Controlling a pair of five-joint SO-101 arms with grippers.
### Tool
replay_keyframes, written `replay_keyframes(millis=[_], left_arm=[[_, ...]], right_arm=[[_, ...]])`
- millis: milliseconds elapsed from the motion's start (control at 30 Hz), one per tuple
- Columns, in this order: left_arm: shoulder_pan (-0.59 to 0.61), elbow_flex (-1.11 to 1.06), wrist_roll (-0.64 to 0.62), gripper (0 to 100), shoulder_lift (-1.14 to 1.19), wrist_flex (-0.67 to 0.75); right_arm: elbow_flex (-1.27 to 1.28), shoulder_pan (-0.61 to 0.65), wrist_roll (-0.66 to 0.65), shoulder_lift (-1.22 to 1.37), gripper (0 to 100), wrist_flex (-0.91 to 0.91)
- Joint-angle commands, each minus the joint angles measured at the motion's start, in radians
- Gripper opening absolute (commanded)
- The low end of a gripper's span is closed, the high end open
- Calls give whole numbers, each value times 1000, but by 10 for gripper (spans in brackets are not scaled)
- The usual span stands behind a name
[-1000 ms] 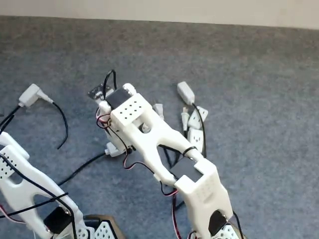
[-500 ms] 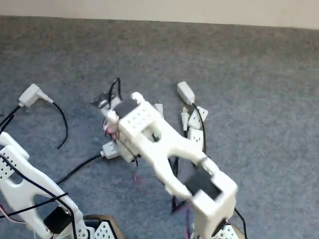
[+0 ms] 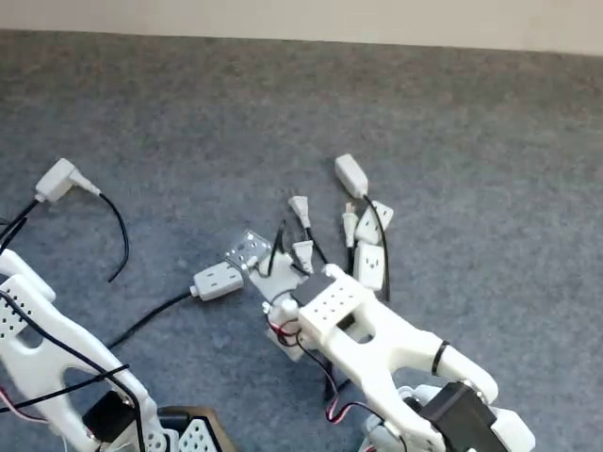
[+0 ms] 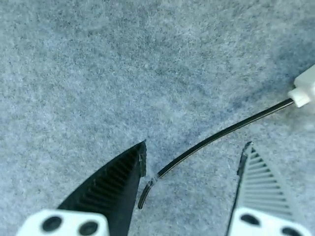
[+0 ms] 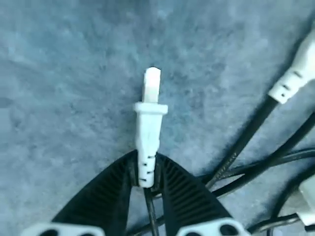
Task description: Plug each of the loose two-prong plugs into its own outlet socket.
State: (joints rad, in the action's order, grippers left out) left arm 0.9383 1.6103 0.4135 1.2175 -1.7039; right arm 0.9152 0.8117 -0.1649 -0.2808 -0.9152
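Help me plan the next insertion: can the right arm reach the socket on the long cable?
Probably yes. The right gripper, shut on a plug, sits just beside that socket, and the high view shows nothing lying between them.

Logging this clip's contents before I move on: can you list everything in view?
table: one, grey, carpet-like, under everything.
corded socket: one, white, left of centre.
socket cluster: about three, white, right of centre.
held plug: one, white, clamped at its rear.
other plugs: at least two, white, beside the cluster.
angled connector: one, white, far left.
black cables: several, trailing from these.
left gripper: one, black and white, open over a cable.
right gripper: one, black, shut on the held plug.
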Motion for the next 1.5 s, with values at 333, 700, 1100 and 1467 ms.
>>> replay_keyframes(millis=[333, 700, 1100, 1467], left_arm=[[-24, 53, 2, 303, -19, -29], [-28, 53, 3, 303, -19, -29], [-22, 53, 3, 303, -19, -29], [-18, 53, 5, 303, -19, -28]], right_arm=[[-96, -15, -87, -50, 281, -114], [-124, -16, -83, -48, 276, -108], [-124, -15, -60, 22, 152, -36], [-197, -19, -48, 170, 135, -44]])
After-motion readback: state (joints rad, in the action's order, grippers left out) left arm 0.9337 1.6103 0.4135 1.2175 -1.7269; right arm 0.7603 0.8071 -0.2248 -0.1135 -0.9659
